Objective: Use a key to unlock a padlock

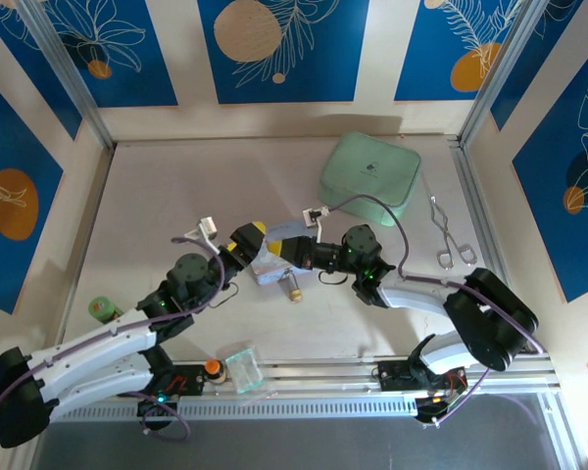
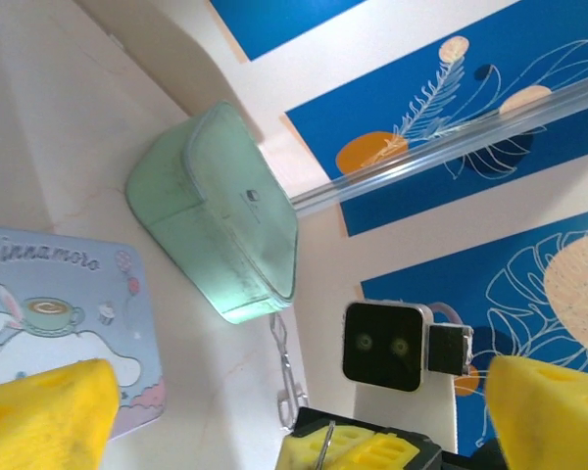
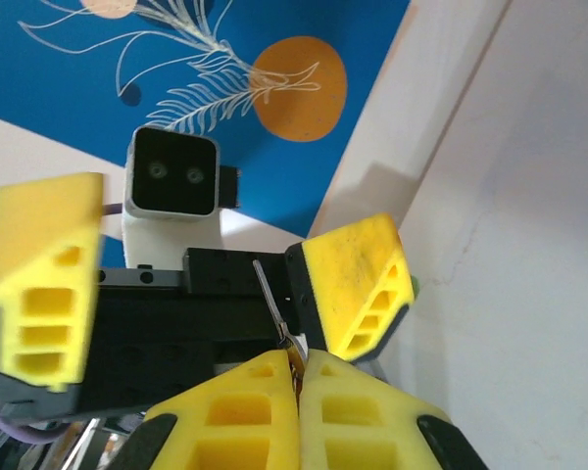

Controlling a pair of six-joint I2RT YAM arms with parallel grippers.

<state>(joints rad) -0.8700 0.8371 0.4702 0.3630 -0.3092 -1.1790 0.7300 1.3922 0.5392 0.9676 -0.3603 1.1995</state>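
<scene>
The tiny brass padlock [image 1: 292, 289] lies on the table just in front of the pale blue cartoon tin [image 1: 272, 262]. Both grippers meet above that tin. My right gripper [image 3: 299, 377] is shut on the key [image 3: 272, 299], whose thin metal blade sticks up from between the yellow pads. My left gripper [image 2: 294, 421] stands wide open, its yellow fingers [image 3: 41, 274] on either side of the key's blade. In the left wrist view the right gripper's fingertips [image 2: 372, 452] point at me with the key [image 2: 325, 443] between them. From above, the left gripper [image 1: 255, 247] faces the right gripper [image 1: 299, 257].
A mint-green case [image 1: 370, 176] sits at the back right, with silver tongs [image 1: 453, 240] to its right. A green-capped bottle [image 1: 100, 309] stands at the left edge. An orange-capped bottle [image 1: 213, 367] and a clear box [image 1: 243, 370] sit by the front rail.
</scene>
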